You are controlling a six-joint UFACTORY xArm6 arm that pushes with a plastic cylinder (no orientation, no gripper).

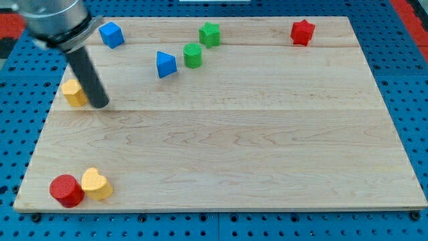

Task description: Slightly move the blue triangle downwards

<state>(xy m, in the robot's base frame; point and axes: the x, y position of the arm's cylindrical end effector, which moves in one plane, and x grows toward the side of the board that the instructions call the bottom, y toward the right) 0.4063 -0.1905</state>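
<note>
The blue triangle (165,63) stands on the wooden board (227,147) in the upper left part of the view. My tip (100,104) rests on the board at the view's left, right beside a yellow block (74,93) and touching or nearly touching it. The tip is well to the left of the blue triangle and lower in the view. The dark rod slants up to the arm at the view's top left corner.
A blue cube (111,34) lies at the top left. A green cylinder (192,55) and a green star-like block (209,34) sit right of the triangle. A red star (302,31) is top right. A red cylinder (66,191) and yellow heart (97,184) lie bottom left.
</note>
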